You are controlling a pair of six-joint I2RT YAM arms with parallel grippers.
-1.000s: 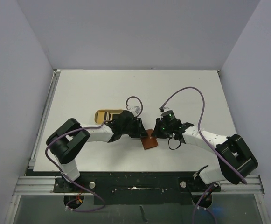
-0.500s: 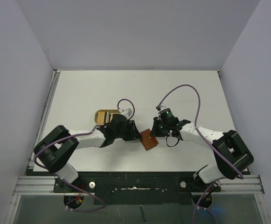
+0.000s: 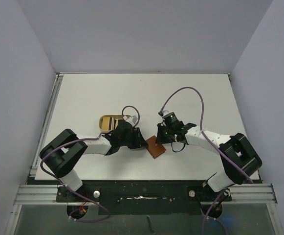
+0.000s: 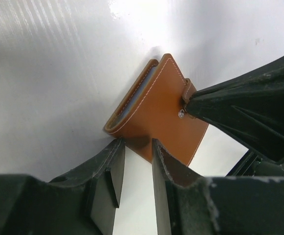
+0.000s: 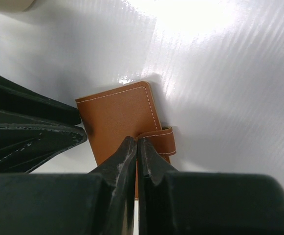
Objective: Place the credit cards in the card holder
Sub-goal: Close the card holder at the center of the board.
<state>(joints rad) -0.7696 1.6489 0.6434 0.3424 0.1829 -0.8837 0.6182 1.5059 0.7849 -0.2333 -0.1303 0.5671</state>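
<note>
The card holder (image 3: 155, 146), a brown leather wallet, lies folded shut on the white table between both grippers. In the left wrist view the card holder (image 4: 163, 115) shows its snap tab and stud, and a pale blue card edge (image 4: 135, 96) peeks out between its covers. My left gripper (image 4: 136, 145) is open, its tips at the wallet's near edge with that edge between them. My right gripper (image 5: 137, 143) is shut, its tips pressing down on the card holder (image 5: 117, 120) right beside the snap tab (image 5: 162, 140). Loose credit cards are in view.
A tan oblong tray (image 3: 109, 121) with rounded ends sits just behind the left gripper (image 3: 141, 141). The right gripper (image 3: 163, 140) comes in from the wallet's other side. The table's raised edges (image 3: 54, 107) run along its sides.
The left arm has stretched lower and its elbow has swung left. The right wrist has shifted slightly left. Both grippers stay at the wallet, which has hardly moved.
</note>
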